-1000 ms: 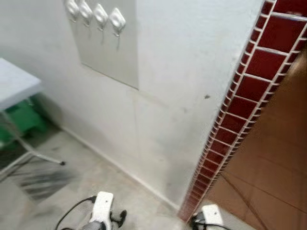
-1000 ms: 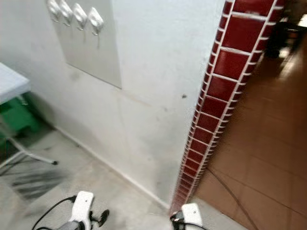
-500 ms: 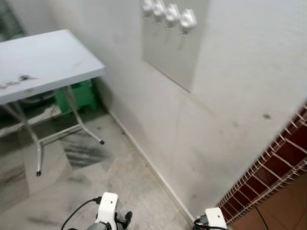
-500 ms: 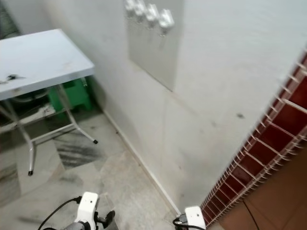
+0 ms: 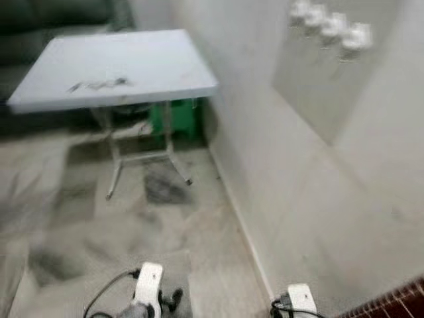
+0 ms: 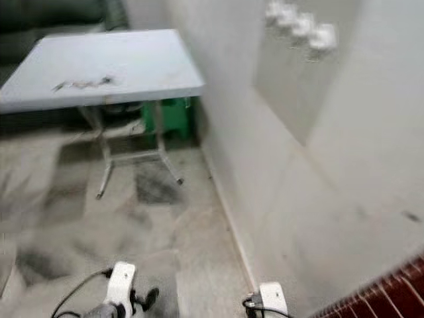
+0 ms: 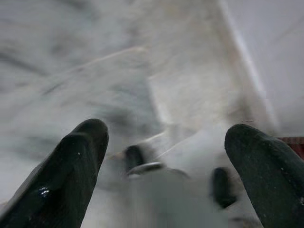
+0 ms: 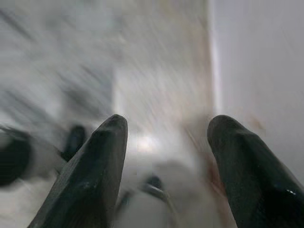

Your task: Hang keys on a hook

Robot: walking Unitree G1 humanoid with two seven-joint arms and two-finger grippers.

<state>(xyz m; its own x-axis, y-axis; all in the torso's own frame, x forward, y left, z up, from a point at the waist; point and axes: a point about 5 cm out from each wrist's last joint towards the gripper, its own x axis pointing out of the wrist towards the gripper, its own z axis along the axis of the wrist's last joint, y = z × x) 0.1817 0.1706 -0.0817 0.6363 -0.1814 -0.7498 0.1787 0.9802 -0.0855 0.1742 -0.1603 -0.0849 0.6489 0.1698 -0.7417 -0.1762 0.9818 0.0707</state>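
Beside the worktop: you see the white worktop [image 5: 112,66] standing close to the wall [image 5: 278,172], with a green box [image 5: 175,119] under its wall-side edge.
Keys: a small dark thing on the worktop [image 5: 99,84] is probably the keys; the blur is too strong to be sure.
Hooks: a row of white hooks [image 5: 330,28] sits on a grey panel of the wall, past the worktop corner and higher than its top.
Left gripper [image 7: 175,156]: fingers wide apart and empty, hanging low over the floor [image 5: 99,245], well apart from the worktop.
Right gripper [image 8: 166,147]: also wide and empty, near the foot of the wall.
Reason: I judge both arms idle because you must reach the worktop first.
Views: head views give you worktop and hooks; wrist views give the finger gap.
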